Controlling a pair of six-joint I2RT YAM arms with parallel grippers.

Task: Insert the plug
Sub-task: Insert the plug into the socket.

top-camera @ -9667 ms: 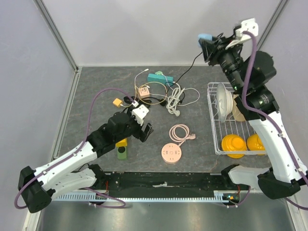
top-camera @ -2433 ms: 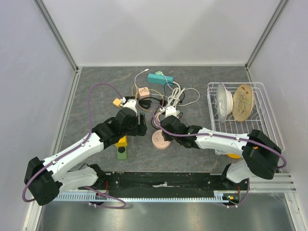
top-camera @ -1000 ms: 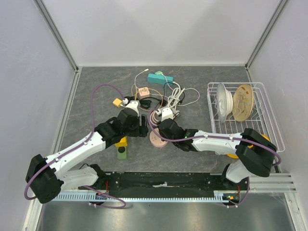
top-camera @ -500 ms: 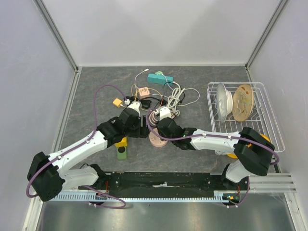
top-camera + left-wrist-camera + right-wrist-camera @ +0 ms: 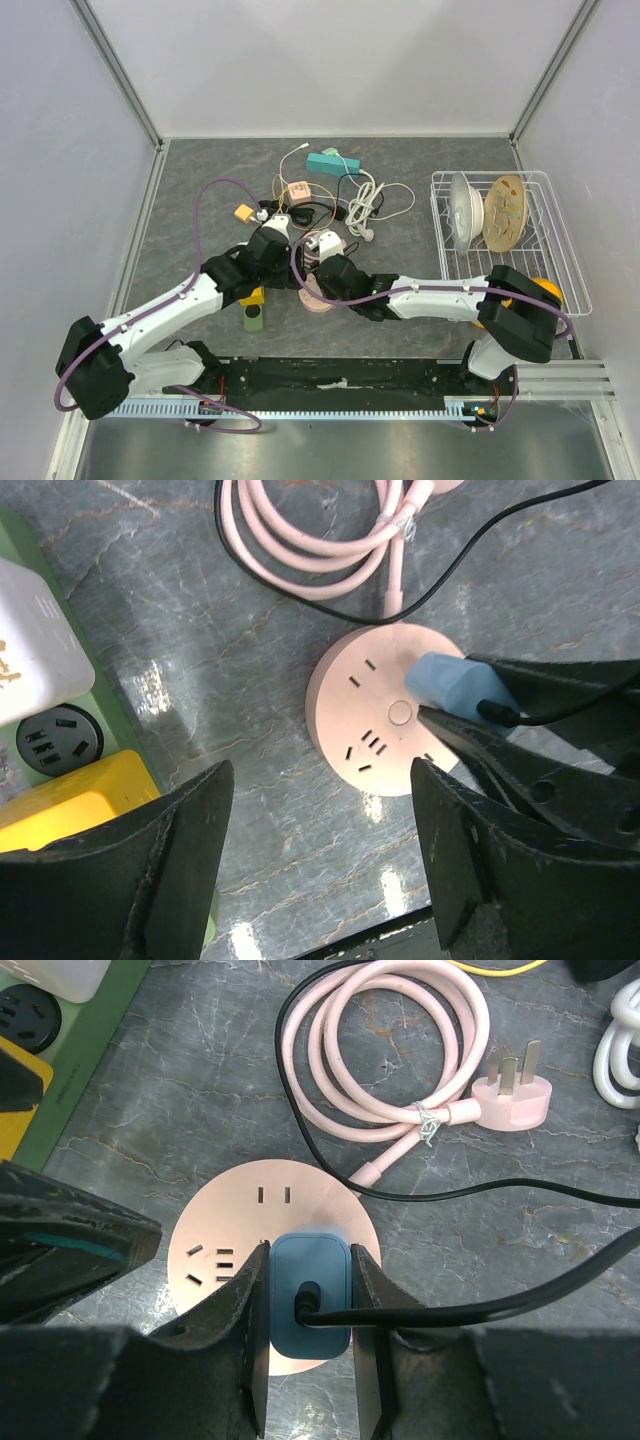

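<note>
A blue plug (image 5: 311,1295) with a black cable is held in my right gripper (image 5: 310,1250), which is shut on its two sides. The plug sits against the top face of a round pink socket hub (image 5: 230,1230), near the hub's rim, and its prongs are hidden. In the left wrist view the plug (image 5: 455,685) leans on the right part of the hub (image 5: 365,720). My left gripper (image 5: 322,770) is open just beside the hub, holding nothing. From above, both grippers meet over the hub (image 5: 312,298), the left gripper (image 5: 290,272) to its left.
A green power strip (image 5: 60,740) with a yellow and a white adapter lies left of the hub. The hub's coiled pink cord (image 5: 380,1050) and its three-pin plug (image 5: 510,1095) lie behind it. Loose cables and chargers (image 5: 330,195) fill the back. A wire dish rack (image 5: 575,290) stands at right.
My right gripper has moved far down and to the left with the blue plug, and the pink hub has shifted left with it. The left gripper has hardly moved.
</note>
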